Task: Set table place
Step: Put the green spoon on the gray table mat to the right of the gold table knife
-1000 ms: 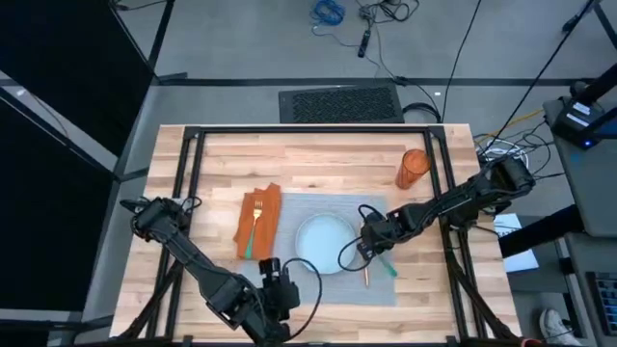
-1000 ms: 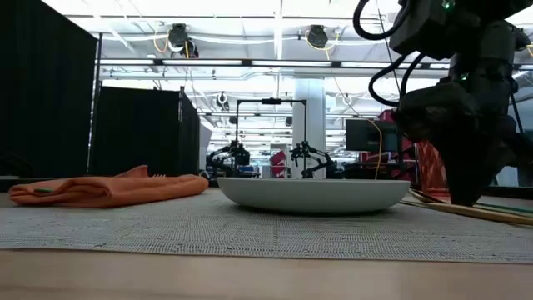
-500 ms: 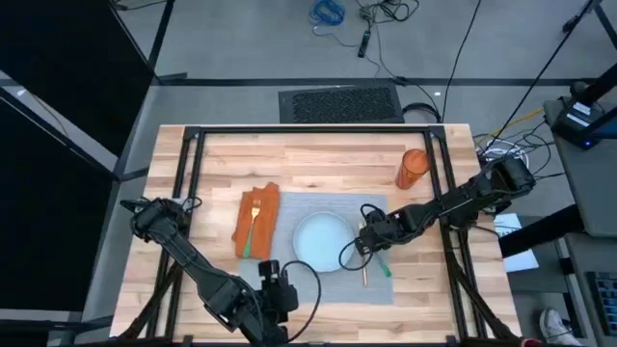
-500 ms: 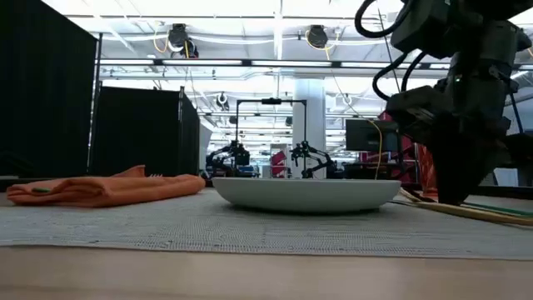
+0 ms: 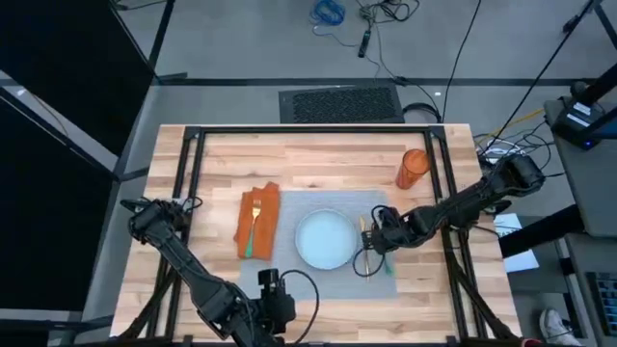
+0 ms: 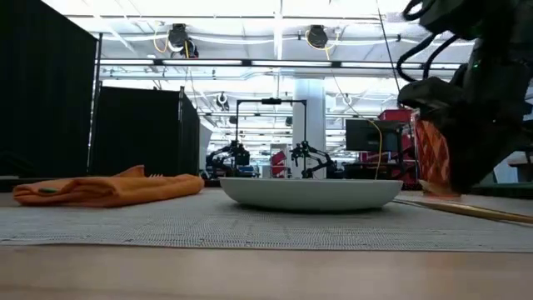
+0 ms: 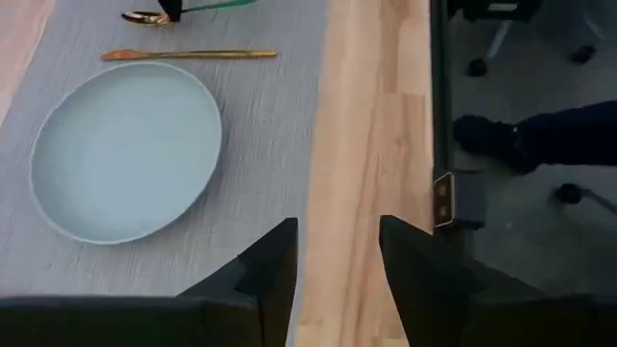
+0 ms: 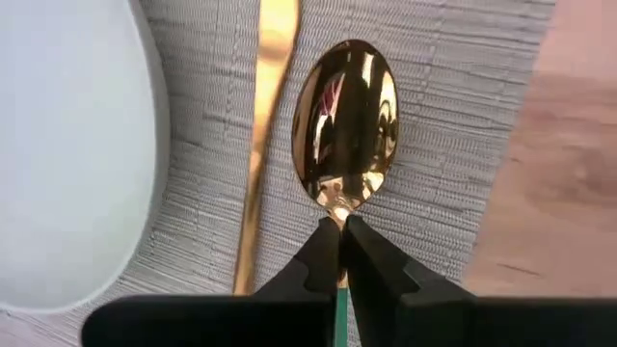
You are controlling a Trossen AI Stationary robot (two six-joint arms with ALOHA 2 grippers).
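My right arm reaches in from the table's (image 5: 318, 154) right side, bent low over the grey place (image 5: 289, 280), which lies at the middle of the near half. My right gripper (image 8: 339, 253) is pinched narrow on the neck of a gold spoon (image 8: 347, 120), whose bowl lies on the mat beside a gold knife (image 8: 265, 125), just right of the pale plate (image 5: 325, 240). My left arm folds back to the near edge, its gripper (image 7: 337, 265) spread open above the mat's edge and bare wood, holding nothing.
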